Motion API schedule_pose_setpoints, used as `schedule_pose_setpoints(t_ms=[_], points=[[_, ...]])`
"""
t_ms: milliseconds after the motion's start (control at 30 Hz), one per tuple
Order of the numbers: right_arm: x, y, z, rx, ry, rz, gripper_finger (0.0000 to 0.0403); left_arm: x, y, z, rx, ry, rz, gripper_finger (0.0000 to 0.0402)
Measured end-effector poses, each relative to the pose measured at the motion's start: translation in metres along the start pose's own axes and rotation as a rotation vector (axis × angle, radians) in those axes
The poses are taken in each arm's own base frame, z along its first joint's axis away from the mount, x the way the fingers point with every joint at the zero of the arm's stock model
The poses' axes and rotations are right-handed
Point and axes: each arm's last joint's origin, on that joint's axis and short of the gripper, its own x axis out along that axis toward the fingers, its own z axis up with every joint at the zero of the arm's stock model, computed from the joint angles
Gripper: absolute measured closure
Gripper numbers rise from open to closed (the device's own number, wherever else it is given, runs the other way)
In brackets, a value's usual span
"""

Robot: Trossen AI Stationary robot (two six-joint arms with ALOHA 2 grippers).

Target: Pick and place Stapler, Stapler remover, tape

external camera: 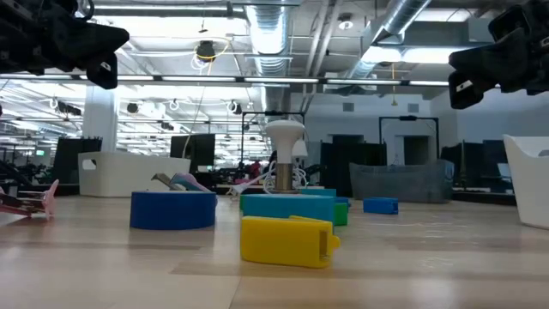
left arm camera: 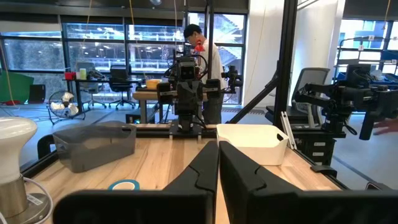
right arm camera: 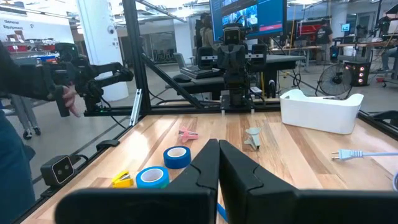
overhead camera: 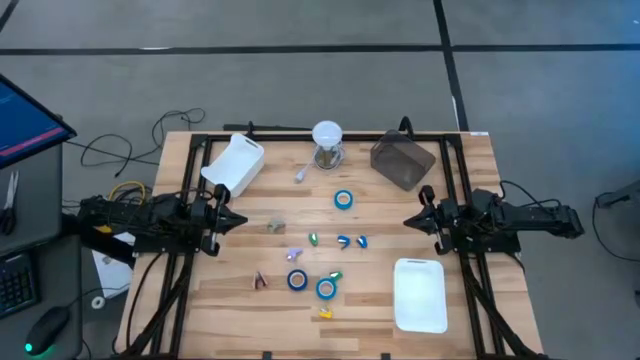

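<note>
Three blue tape rolls lie flat on the table: one near the middle (overhead camera: pixel 343 200), two side by side toward the near edge (overhead camera: pixel 297 280) (overhead camera: pixel 326 289). A pink claw-shaped piece (overhead camera: pixel 260 281) and a greyish one (overhead camera: pixel 276 227) lie left of them. Small green, blue and purple pieces lie scattered between, with a yellow piece (overhead camera: pixel 325 313) (external camera: pixel 287 240) nearest the near edge. My left gripper (overhead camera: pixel 243 219) (left arm camera: pixel 218 163) hovers shut at the table's left side. My right gripper (overhead camera: pixel 408 222) (right arm camera: pixel 218 158) hovers shut at the right side. The two point at each other.
A white bin (overhead camera: pixel 235 163) sits tilted at the far left, and a grey bin (overhead camera: pixel 402 160) at the far right. A white-capped jar (overhead camera: pixel 327 145) stands between them. A flat white tray (overhead camera: pixel 420 293) lies near right. A person's hand (right arm camera: pixel 68 99) shows beyond the table.
</note>
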Motion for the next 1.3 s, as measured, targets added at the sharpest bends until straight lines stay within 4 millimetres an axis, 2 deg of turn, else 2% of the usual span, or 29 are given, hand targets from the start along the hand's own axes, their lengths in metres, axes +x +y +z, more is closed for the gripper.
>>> schedule_pose_setpoints(t_ms=[367,467,800,933,1300], points=[[0.0,0.0,0.0001,0.0,-0.001,0.0,0.0403,0.0,0.0,0.0001,-0.001,-0.001,0.0,0.0394],[0.0,0.0,0.0,0.002,0.0,0.0,0.0403,0.0,0.0,0.0013,-0.054,-0.013,0.0,0.0394],[0.0,0.0001,-0.0001,0.254,0.0,0.002,0.0403,-0.0001,0.0,0.0032,-0.238,-0.032,-0.004,0.0394],[0.0,0.0,0.0,0.247,0.0,0.001,0.0403,-0.0001,0.0,0.005,-0.299,-0.051,-0.008,0.0394],[0.0,0.0,-0.0001,0.247,0.0,0.001,0.0403,-0.0002,0.0,0.006,-0.294,-0.061,-0.009,0.0394]])
